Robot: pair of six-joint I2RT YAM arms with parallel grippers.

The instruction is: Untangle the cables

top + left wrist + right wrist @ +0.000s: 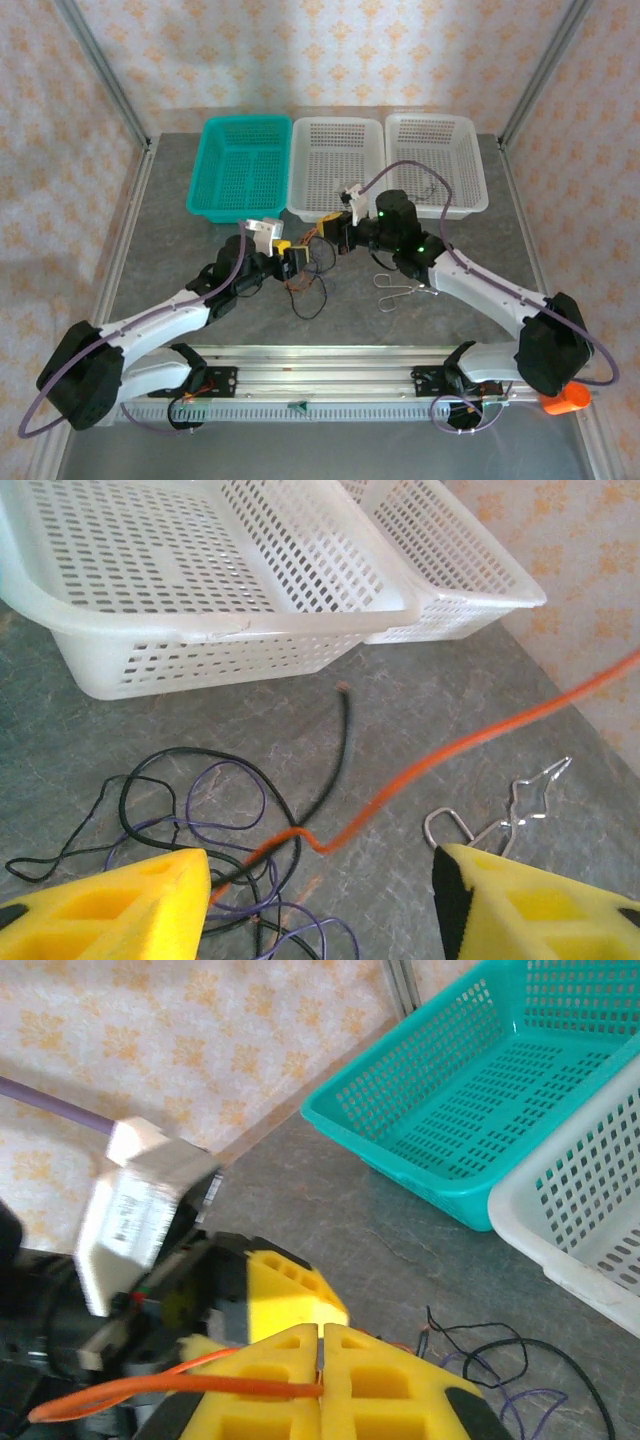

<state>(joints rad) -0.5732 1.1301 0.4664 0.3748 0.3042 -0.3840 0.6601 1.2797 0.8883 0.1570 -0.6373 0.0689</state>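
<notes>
Cables point(200, 820) lie below both grippers: an orange cable point(450, 755) is pinched in the closed right gripper point(320, 1345), while the left gripper point(320, 872) is held parted over the black-and-purple tangle, spread on the table point(420, 690) just before a white basket point(200, 650).

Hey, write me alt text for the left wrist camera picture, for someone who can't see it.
An orange cable stretches from a tangle of black and purple cables up to the right edge, ahead of the open left gripper. Two white baskets stand behind; a silver wire clip lies at right.
</notes>
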